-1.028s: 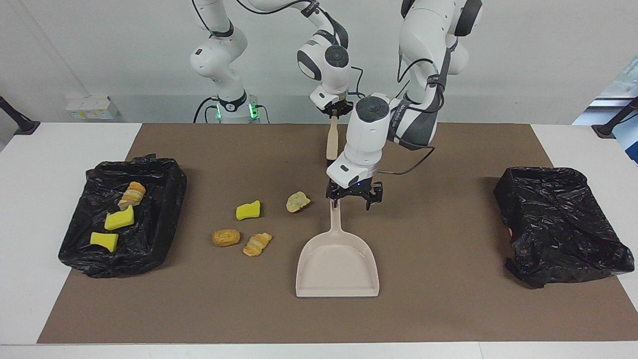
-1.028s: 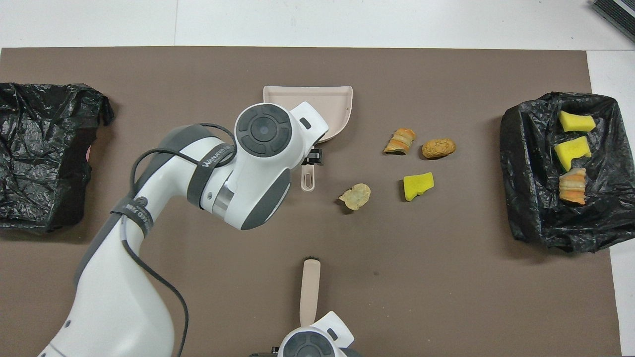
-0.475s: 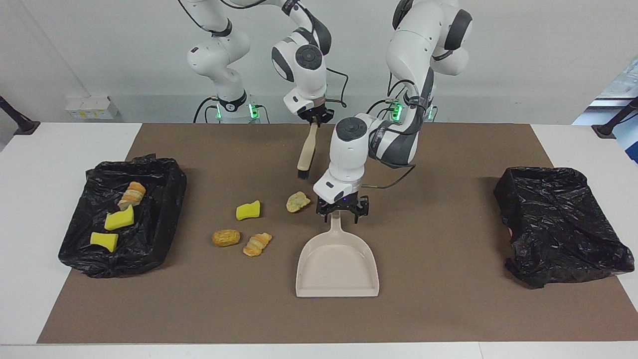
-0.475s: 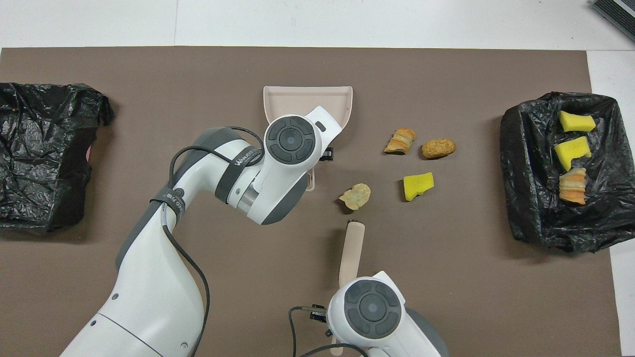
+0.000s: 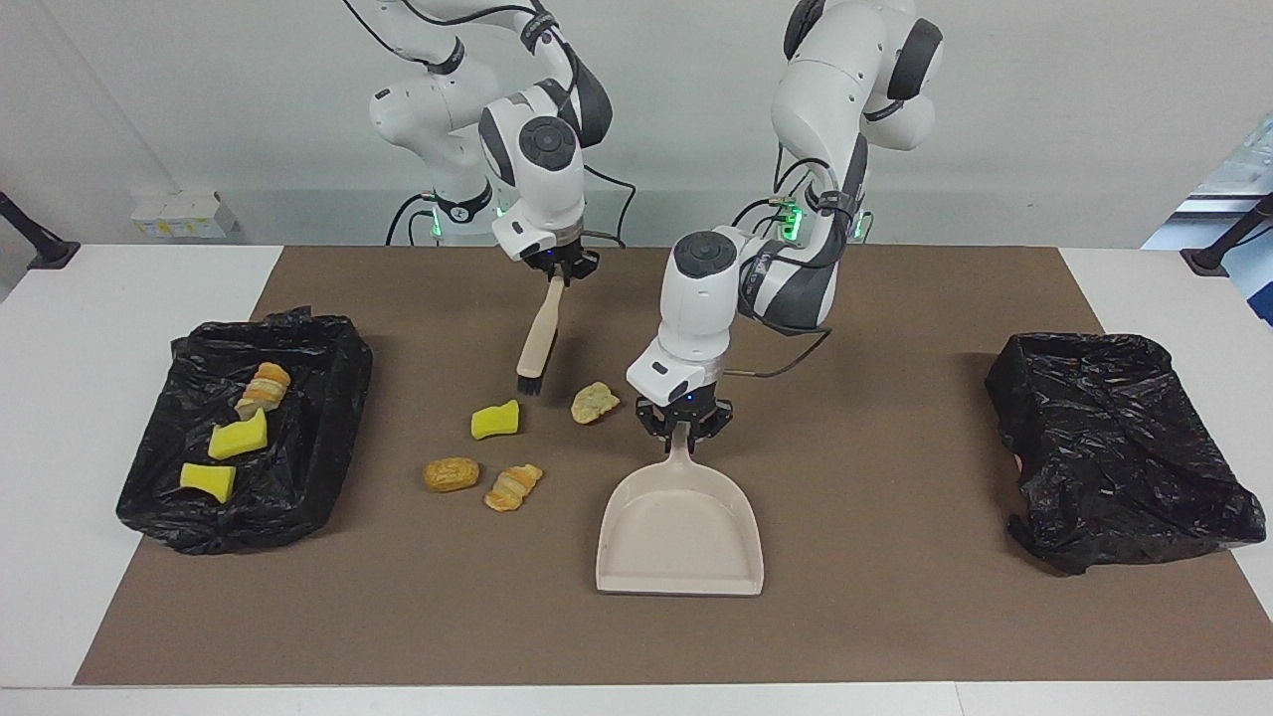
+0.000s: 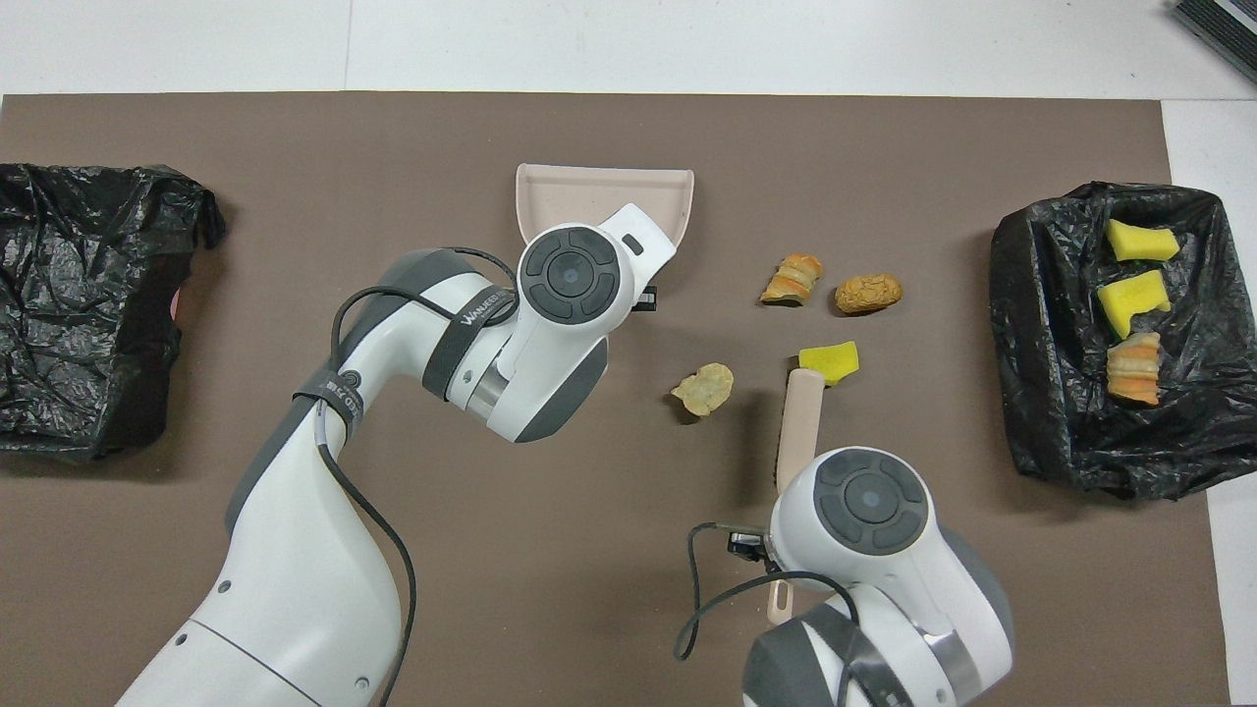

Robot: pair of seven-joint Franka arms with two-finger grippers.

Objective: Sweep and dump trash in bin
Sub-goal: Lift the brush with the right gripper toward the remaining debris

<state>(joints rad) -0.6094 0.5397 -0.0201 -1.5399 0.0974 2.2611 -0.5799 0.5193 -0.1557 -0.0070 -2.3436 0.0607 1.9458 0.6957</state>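
With both tools in hand, the setup reads as ready for sweeping. Left gripper (image 5: 682,435) has its fingers closed on the dustpan (image 5: 680,532) handle, low at the surface, pan mouth pointing away from the robots and flat on the mat (image 5: 875,617), prob. so bits can be pushed in over its lip. Right gripper (image 5: 557,268) has its fingers shut on the brush (image 5: 538,338) handle, bristles hanging down and tilted, just above the surface (touching or not, can't tell).

Trash rel. to the fingers: four loose bits lie on the mat toward the right arm's end from the left fingers. A pale pastry bit (image 5: 595,402) is near them, and a yellow sponge chunk (image 5: 495,420) sits just under the brush tip. A round bun (image 5: 451,473) and a striped pastry (image 5: 513,486) lie a bit farther from the robots. Three more bits (two sponges, one pastry) are already in the lined bin (image 5: 328,398) at the right arm's end.

A second lined bin (image 5: 1124,447) at the left arm's end shows nothing inside.

Judgement: brush is still on its way past the sponge, to get behind the bits so a stroke drives them toward the pan.
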